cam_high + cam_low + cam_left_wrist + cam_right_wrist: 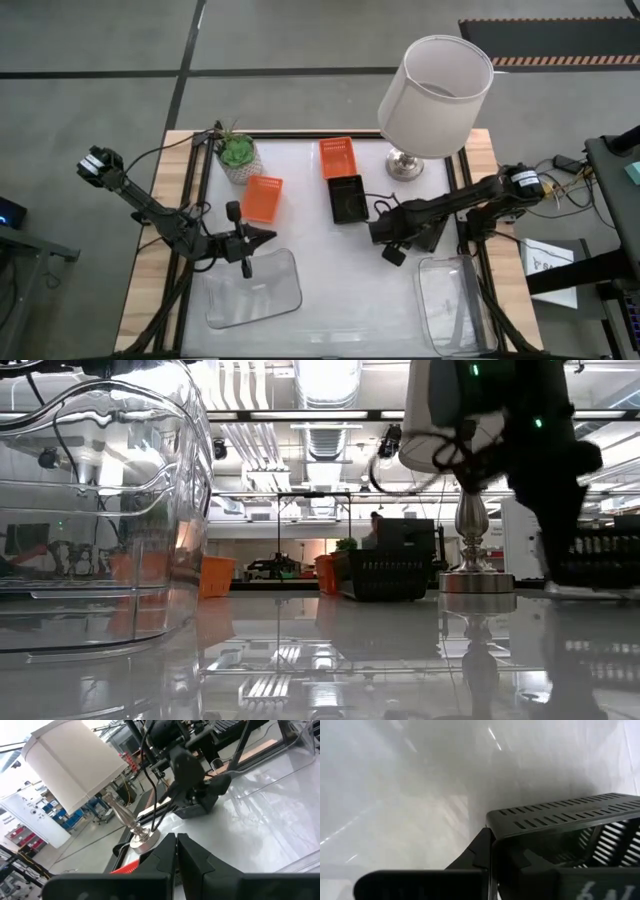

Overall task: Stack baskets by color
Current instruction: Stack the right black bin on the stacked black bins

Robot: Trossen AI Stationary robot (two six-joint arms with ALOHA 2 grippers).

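Right hand (376,218) clamps the black basket's (347,198) wall.

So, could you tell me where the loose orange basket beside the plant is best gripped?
Probably by its rim. The orange basket sits upright and open on top, so one finger can drop inside and one outside a thin side wall. Coming straight down on the edge facing away from the plant keeps the fingers off the pot. The right gripper seems to hold the black basket this way.

**Both claws closed**

The right claw (377,228) reaches inward from the right side, fingers clamped together low over the surface. The left claw (262,238) waits at the left front, fingers pressed together, pointing toward the middle.
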